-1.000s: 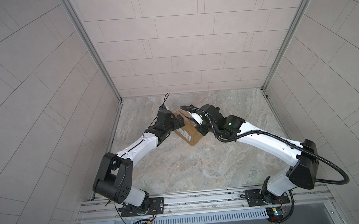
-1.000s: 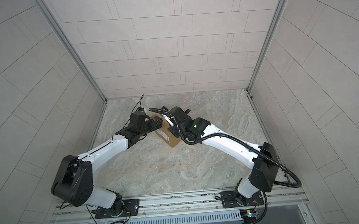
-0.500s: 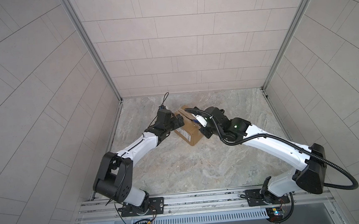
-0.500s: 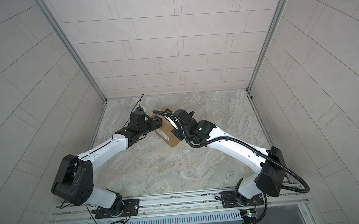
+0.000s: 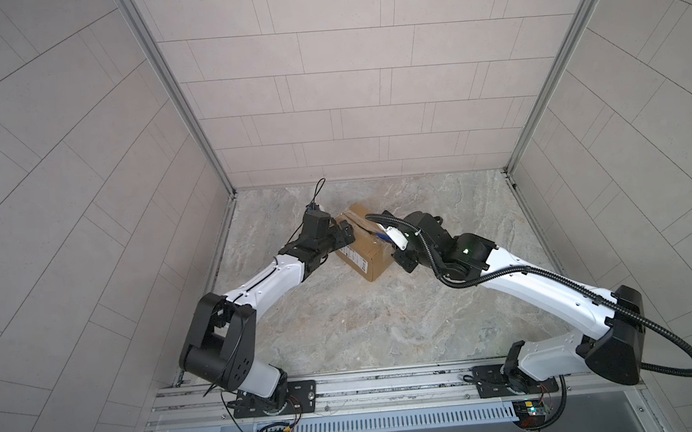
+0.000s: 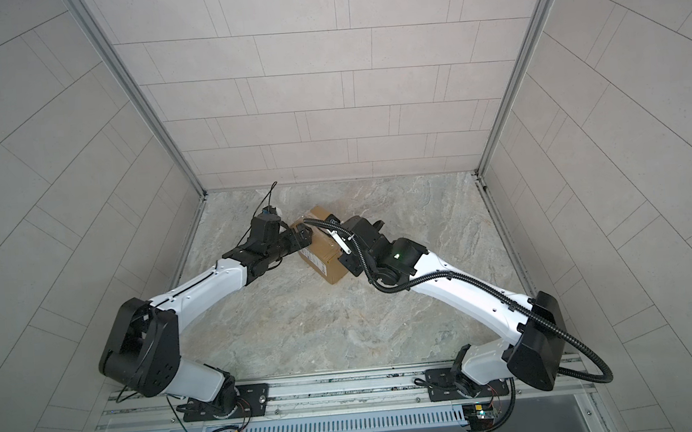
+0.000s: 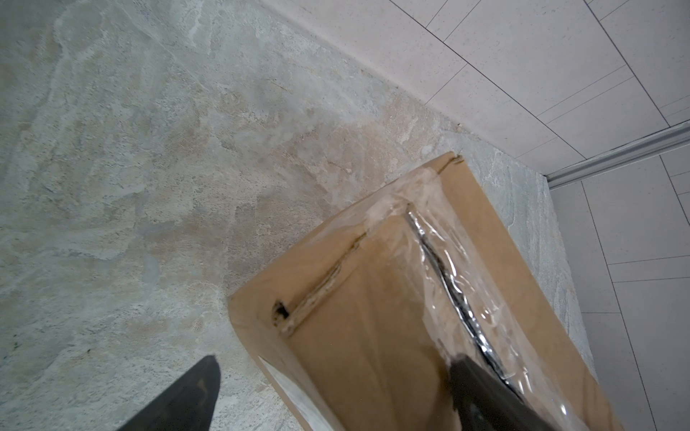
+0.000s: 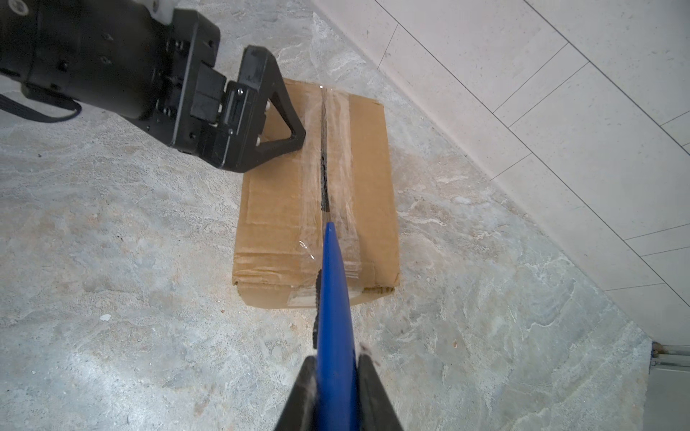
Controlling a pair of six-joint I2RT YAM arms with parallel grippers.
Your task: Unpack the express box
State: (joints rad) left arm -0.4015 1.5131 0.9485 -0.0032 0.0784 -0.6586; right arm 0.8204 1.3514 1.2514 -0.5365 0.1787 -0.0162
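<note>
Right wrist view shows the express box (image 8: pixel 276 209) lying flat on the stone-pattern table (image 8: pixel 112 336), with its taped top seam facing up. A dark slit runs along the clear tape (image 8: pixel 341 156) from the far end of the box up to the tip of the blue utility knife (image 8: pixel 334 298), so I judge that the greater part of the seam is already cut. The short stretch between the knife tip and the near edge looks covered by whole tape, and the tape goes down over the end face too. Both flaps are still down and nothing is taken out, so opening the flaps and emptying the box are left. The right gripper (image 8: pixel 336 364) has its fingers closed tight on the knife handle, with the blade pointing along the seam. The left gripper (image 7: pixel 334 367) is spread fully wide and holds nothing; one finger rests on the top beside the seam, the second stands off the side over the table. In both top views the box sits toward the rear of the table, between the two grippers.
</note>
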